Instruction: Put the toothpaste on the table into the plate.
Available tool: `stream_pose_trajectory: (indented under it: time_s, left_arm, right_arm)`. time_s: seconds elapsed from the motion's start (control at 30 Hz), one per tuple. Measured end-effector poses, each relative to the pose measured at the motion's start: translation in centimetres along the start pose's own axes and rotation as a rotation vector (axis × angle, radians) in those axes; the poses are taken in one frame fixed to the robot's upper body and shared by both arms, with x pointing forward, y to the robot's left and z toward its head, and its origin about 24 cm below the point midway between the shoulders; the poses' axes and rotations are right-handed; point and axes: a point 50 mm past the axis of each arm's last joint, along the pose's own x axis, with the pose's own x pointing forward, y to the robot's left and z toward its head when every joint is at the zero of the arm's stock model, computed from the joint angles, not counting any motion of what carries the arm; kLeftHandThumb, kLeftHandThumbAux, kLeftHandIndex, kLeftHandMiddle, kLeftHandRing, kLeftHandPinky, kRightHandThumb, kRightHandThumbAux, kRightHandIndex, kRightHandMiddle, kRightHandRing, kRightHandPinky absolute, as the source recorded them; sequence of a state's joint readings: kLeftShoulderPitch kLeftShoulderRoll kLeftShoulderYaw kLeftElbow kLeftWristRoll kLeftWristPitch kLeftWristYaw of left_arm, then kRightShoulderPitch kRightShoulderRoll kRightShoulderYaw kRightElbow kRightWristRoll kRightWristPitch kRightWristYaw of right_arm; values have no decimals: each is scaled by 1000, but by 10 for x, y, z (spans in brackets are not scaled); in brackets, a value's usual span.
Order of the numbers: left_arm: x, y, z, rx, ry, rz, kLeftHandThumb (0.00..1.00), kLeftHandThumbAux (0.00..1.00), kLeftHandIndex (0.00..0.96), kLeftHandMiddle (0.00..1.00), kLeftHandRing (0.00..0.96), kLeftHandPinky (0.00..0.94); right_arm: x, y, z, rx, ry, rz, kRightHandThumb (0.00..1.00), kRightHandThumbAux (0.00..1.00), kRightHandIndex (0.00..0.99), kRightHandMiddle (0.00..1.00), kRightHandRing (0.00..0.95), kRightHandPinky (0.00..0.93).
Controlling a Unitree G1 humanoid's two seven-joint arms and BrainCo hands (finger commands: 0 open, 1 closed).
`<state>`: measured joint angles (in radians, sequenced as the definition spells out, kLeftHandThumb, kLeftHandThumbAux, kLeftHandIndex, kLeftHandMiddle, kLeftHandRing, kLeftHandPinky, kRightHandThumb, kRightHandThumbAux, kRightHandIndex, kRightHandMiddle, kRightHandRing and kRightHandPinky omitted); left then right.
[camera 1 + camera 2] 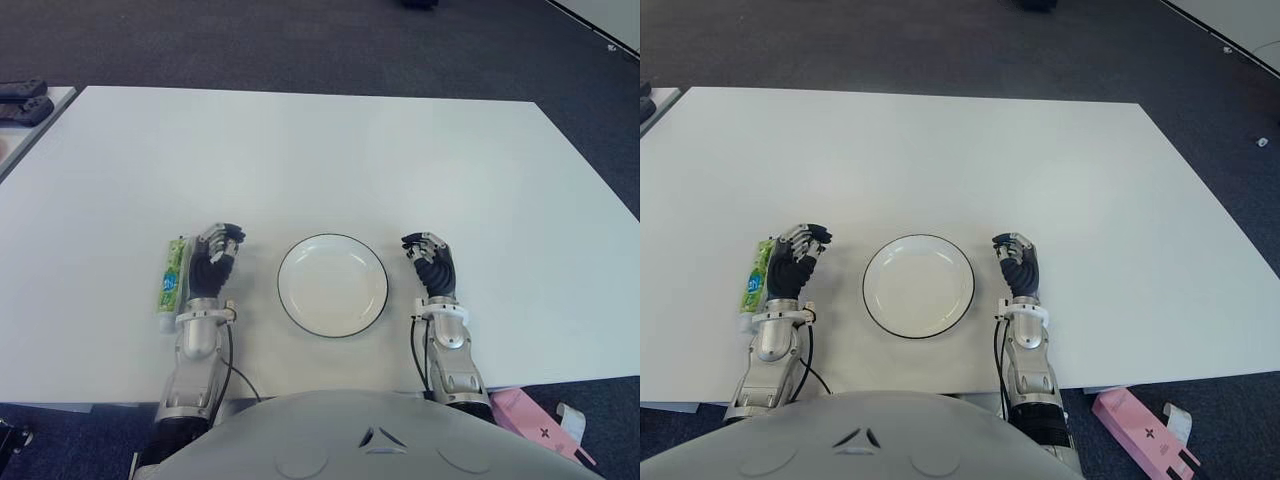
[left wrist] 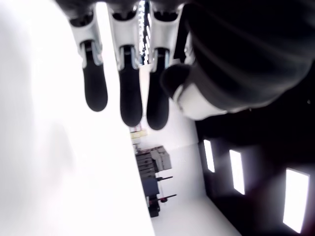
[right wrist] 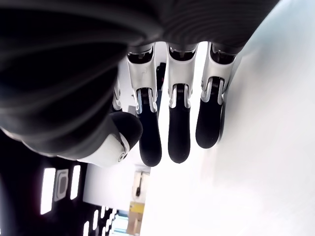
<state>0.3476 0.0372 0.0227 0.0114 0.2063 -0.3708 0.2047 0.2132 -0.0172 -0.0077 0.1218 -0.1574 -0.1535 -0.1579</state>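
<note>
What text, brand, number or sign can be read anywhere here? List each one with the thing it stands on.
Green and white toothpaste tube, on the white table beside the left hand: printing shows, too small to read.
Pink box on the floor: a small dark cross-shaped mark, no readable words.
White round plate with a dark rim: no text.
Right hand: no text.

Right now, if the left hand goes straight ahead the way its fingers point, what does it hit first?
Nothing, as far as shown: the left hand points up the bare table. The toothpaste lies beside it, the plate on its other side.
</note>
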Motion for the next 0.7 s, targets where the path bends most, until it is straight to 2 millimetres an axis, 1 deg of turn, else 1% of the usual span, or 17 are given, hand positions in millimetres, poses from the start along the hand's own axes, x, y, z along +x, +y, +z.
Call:
stream_pose_trajectory:
  time_s: [0.23,0.27,0.3,0.33,0.37,0.4,0.43,0.47,0.5,0.53,0.57,0.63,0.7]
  left_arm:
    - [-6,7,24,-10,-168,22,720,720,422,477,457,440]
    - [-8,8,26,-11,-188,24,717,718,421,470,449,430]
    - [-9,10,30,-2,-207,27,711,714,418,434,413,387]
    - [-11,12,33,11,-225,29,708,712,417,421,400,372]
    - [-13,14,36,38,-239,35,640,632,347,355,342,318]
    - [-14,17,40,75,-253,45,594,581,301,312,304,283]
    - [-15,20,42,115,-261,57,578,563,285,297,291,270]
    - [-16,22,45,150,-267,70,556,513,253,260,260,242]
    - [-17,24,46,186,-264,81,554,441,209,217,222,220]
    - [-19,27,48,235,-251,99,553,415,193,202,209,212]
    - [-20,29,49,276,-233,113,568,363,147,168,181,200]
    - [-25,32,50,354,-180,136,588,304,88,125,146,181]
    - [-28,35,51,417,-125,162,605,275,49,101,132,173]
  right_arm:
    - [0,1,0,0,0,1,725,733,421,436,403,393]
    - [1,1,0,1,0,2,725,733,421,436,403,393]
    - [1,1,0,1,-1,3,725,733,421,436,402,392]
    - [1,1,0,1,-1,4,725,733,421,435,402,392]
    - [1,2,0,2,-1,4,725,734,421,435,401,391]
    - [1,2,0,2,-1,5,725,734,420,435,400,391]
    - [1,2,0,2,-1,5,725,734,420,435,400,391]
    - [1,2,0,2,-1,5,725,734,420,435,400,391]
    - [2,2,0,2,-1,6,725,734,420,434,399,388]
    - [2,2,0,2,-1,7,725,734,420,434,398,388]
    - [2,3,0,3,-2,8,725,734,420,434,398,387]
    - [2,3,0,3,-3,8,724,734,419,433,397,386]
    - [2,3,0,3,-3,8,724,734,419,432,397,387]
